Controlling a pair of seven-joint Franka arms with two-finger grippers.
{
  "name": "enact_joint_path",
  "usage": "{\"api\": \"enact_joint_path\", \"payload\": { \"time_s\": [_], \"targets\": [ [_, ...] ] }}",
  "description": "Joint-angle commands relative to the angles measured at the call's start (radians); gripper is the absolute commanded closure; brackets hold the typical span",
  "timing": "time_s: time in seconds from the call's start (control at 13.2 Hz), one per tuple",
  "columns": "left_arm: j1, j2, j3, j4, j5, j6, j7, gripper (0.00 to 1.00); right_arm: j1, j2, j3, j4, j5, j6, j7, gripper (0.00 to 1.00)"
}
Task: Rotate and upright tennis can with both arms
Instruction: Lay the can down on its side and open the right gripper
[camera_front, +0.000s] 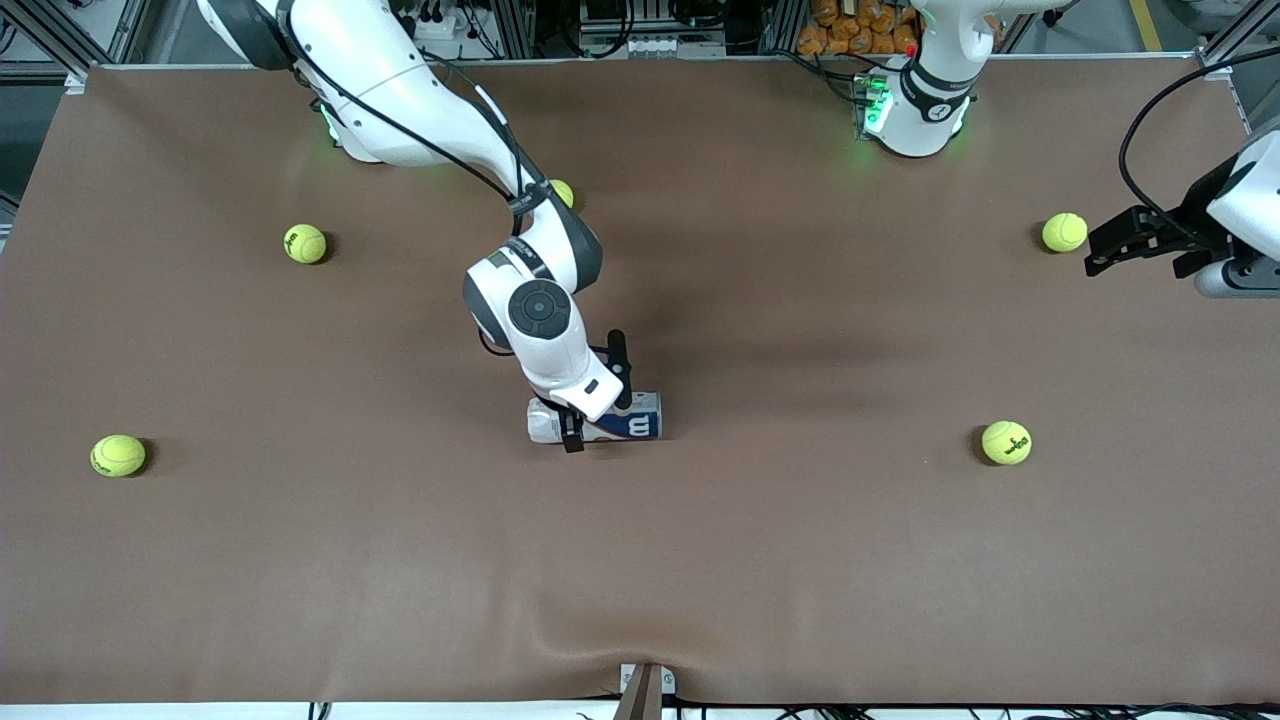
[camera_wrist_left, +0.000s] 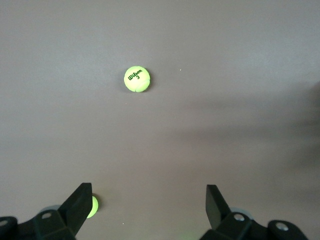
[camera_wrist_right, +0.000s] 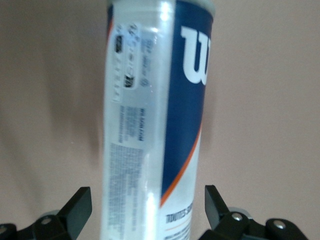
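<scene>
The tennis can (camera_front: 612, 420) lies on its side near the middle of the brown table (camera_front: 800, 560), its long axis running toward the two arms' ends of the table. It looks light and thin-walled: a clear plastic tube with a glossy label, likely slick and prone to roll, and likely to dent under a hard squeeze. The best hold is probably across the body near mid-length, where the wall is straight. The right gripper (camera_wrist_right: 145, 207) straddles the can, fingers (camera_wrist_right: 77, 205) spread apart, a gap showing on each side in the right wrist view, so nothing is clamped. Open table surrounds the can on every side; the closest tennis ball (camera_front: 560, 193) sits farther from the front camera, partly hidden by the right arm, and the others (camera_front: 1006, 442) are well apart. The left gripper (camera_front: 1135, 240) waits, jaws wide, near the left arm's table edge, beside a ball (camera_front: 1064, 232)
</scene>
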Motion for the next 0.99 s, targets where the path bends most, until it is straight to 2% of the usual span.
{"api": "enact_joint_path", "payload": {
  "time_s": [0.0,0.23,0.38,0.53,0.68,0.91],
  "targets": [
    [0.007,0.004,-0.006,0.010,0.003,-0.009,0.010,0.00,0.004,-0.125,0.006,-0.010,0.036,-0.149,0.086,0.00],
    [0.004,0.005,-0.009,0.013,-0.013,-0.009,0.008,0.00,-0.017,-0.223,-0.002,-0.010,0.147,-0.275,0.195,0.00],
    [0.008,0.016,-0.008,0.013,-0.099,-0.009,0.008,0.00,-0.097,-0.262,-0.003,-0.011,0.155,-0.323,0.354,0.00],
    [0.010,0.040,-0.004,0.010,-0.130,-0.009,0.010,0.00,-0.204,-0.289,-0.003,-0.011,0.155,-0.355,0.502,0.00],
    [0.008,0.083,-0.004,0.013,-0.217,-0.009,0.008,0.00,-0.308,-0.306,-0.003,-0.011,0.153,-0.383,0.561,0.00],
    [0.010,0.158,-0.003,0.014,-0.419,0.006,0.025,0.00,-0.445,-0.355,-0.005,-0.013,0.153,-0.452,0.562,0.00]
  ]
}}
